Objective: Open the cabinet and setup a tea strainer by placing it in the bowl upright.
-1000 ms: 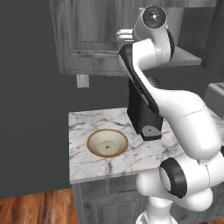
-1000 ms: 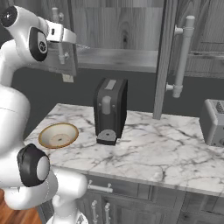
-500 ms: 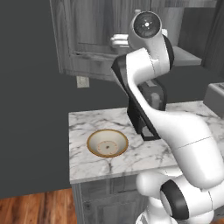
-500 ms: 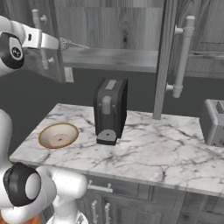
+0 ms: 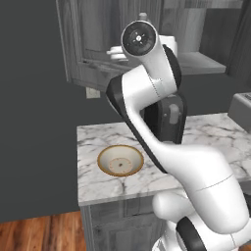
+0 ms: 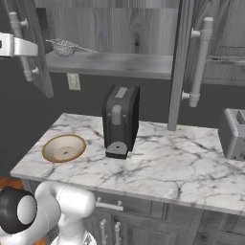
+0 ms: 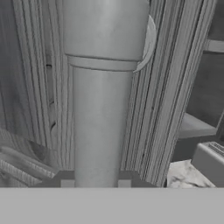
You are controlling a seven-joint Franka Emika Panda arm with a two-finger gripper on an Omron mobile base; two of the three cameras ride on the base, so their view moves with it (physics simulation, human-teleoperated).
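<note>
So the hand point(image 7: 95, 183) is closed most of the way around the long light-grey bar handle point(image 7: 103, 100) of the dark grey wood-grain wall cabinet point(image 6: 119, 28), with one dark finger tip point(image 7: 66, 180) on each side of the bar, hugging it. The left door is swung out. Inside, on the cabinet shelf point(image 6: 119, 64), sits the small silvery mesh tea strainer point(image 6: 64, 47), near the left end. Below the cabinet, on the white marble counter point(image 6: 158, 162), the shallow cream bowl with the golden-tan rim point(image 6: 64, 148) sits left of a black coffee machine point(image 6: 119, 122).
</note>
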